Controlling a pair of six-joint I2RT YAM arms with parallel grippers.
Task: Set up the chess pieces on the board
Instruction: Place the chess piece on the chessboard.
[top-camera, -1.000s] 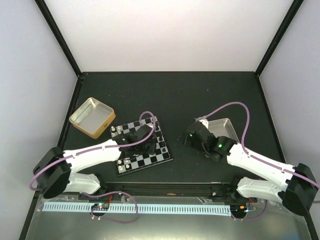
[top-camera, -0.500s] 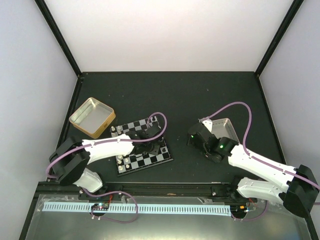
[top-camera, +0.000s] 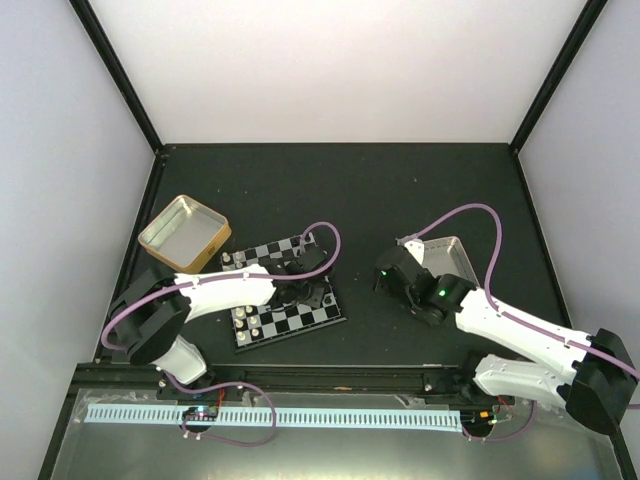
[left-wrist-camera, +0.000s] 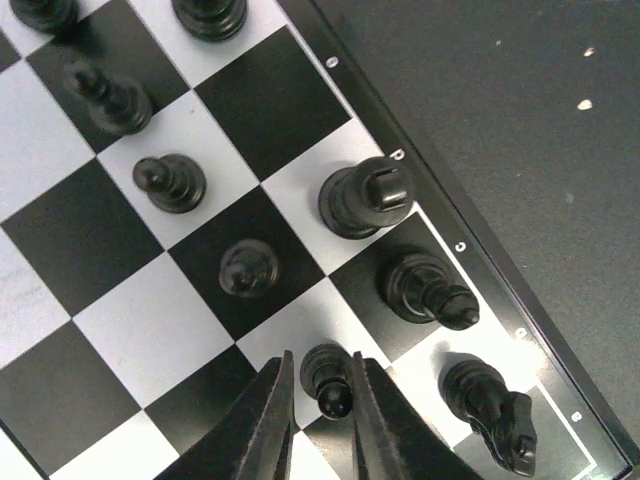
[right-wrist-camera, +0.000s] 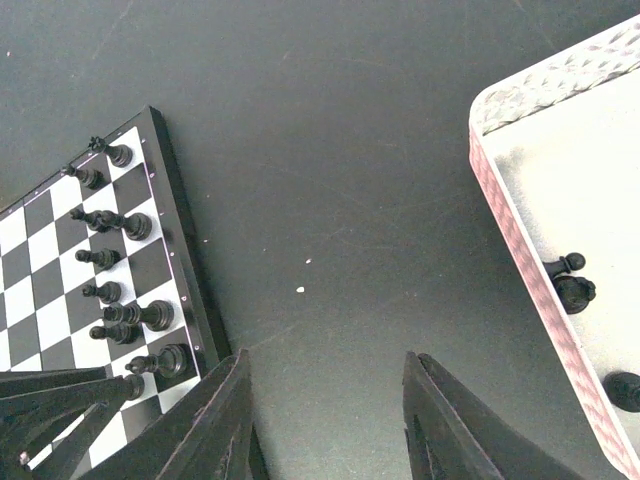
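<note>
The board (top-camera: 292, 322) lies left of centre, with cream-white pieces (top-camera: 246, 321) on its left side and black pieces on its right. My left gripper (top-camera: 300, 288) is low over the right side. In the left wrist view its jaws (left-wrist-camera: 320, 385) are closed narrowly round a black pawn (left-wrist-camera: 328, 383) that stands on a white square of the board (left-wrist-camera: 120, 330). Beside it stand a knight (left-wrist-camera: 490, 410), a bishop (left-wrist-camera: 425, 290) and a king (left-wrist-camera: 362, 198). My right gripper (top-camera: 386, 274) is open and empty over bare table (right-wrist-camera: 325, 400).
A pink-rimmed tin (right-wrist-camera: 520, 250) right of my right gripper holds a few black pieces (right-wrist-camera: 572, 285); it also shows in the top view (top-camera: 452, 250). A gold tin (top-camera: 185, 235) sits left of the board. The board's right edge (right-wrist-camera: 185, 270) is left of my right fingers.
My left gripper has moved from the board's middle to its right side and lowered. My right gripper has drawn back slightly toward the tin.
</note>
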